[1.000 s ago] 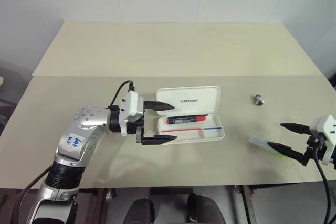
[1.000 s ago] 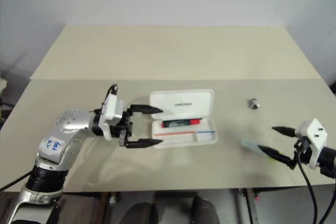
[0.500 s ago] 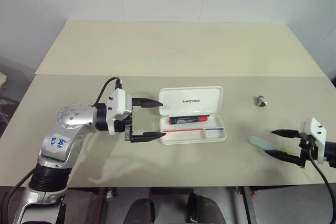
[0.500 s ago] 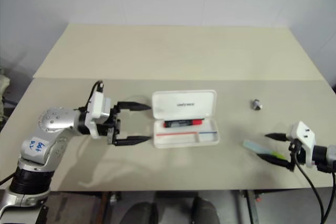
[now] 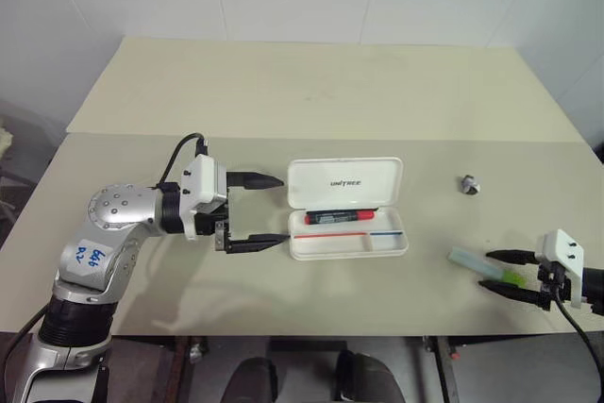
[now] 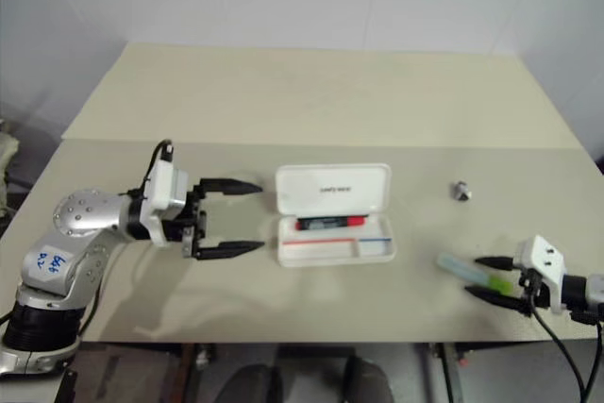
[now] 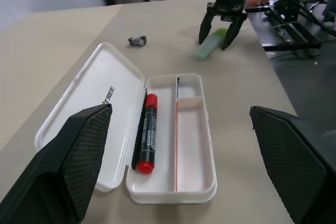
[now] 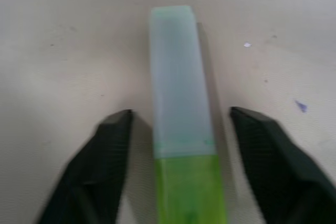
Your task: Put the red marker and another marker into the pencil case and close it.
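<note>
Pencil case [image 5: 347, 208] lies open on the table [image 5: 302, 92], red marker [image 5: 338, 217] already in its tray; the highlighter [image 5: 483, 265] lies well right of the case. Right gripper [image 5: 505, 273] straddles its lime end, fingers spread and not touching, evidently lined up for a pinch. Left gripper [image 5: 269, 209], spread wide and empty, hovers just left of the case, likely placed to steady or close it.

The beige table [image 5: 311, 92] carries the open pencil case [image 5: 346, 209], a pale green highlighter [image 5: 481, 265] and a small grey object [image 5: 468, 182].
</note>
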